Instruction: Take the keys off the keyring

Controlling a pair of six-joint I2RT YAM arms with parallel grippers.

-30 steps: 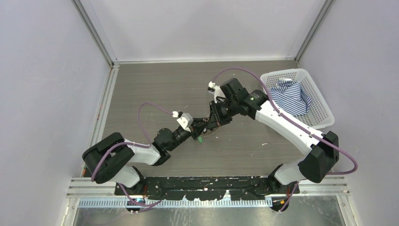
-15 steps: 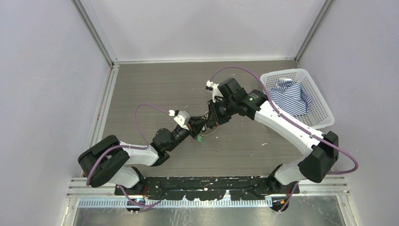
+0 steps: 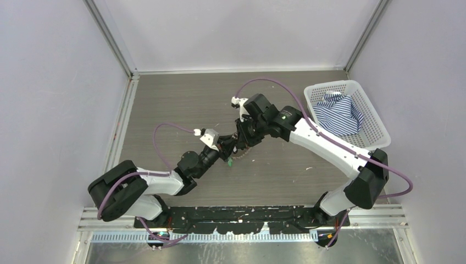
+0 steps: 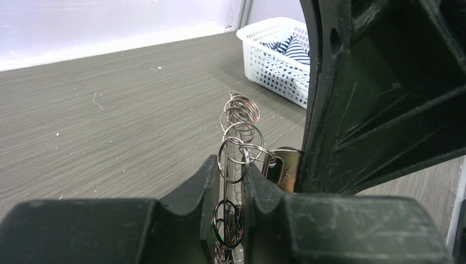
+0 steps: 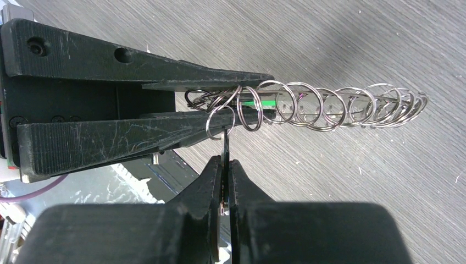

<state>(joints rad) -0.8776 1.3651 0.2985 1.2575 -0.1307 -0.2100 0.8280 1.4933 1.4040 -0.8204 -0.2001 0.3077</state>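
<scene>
The keyring (image 5: 313,104) is a silvery ring strung with several small split rings, held above the table between both grippers. My left gripper (image 4: 231,165) is shut on the keyring (image 4: 237,124), its fingers (image 5: 137,104) reaching in from the left in the right wrist view. My right gripper (image 5: 225,164) is shut on a thin dark key (image 5: 225,146) seen edge-on, hanging from one small ring. A silvery key (image 4: 283,168) shows beside the left jaws. A green key head (image 3: 227,163) hangs below the keyring (image 3: 235,149), between the left gripper (image 3: 224,147) and the right gripper (image 3: 239,142).
A white plastic basket (image 3: 379,129) stands at the right of the table, holding a blue-striped shirt (image 3: 340,113). The basket (image 4: 280,60) also shows behind the ring in the left wrist view. Pale walls enclose the grey wood-grain table.
Both grippers, joined at the keyring, have shifted left and slightly away from the bases. Their grips look the same.
</scene>
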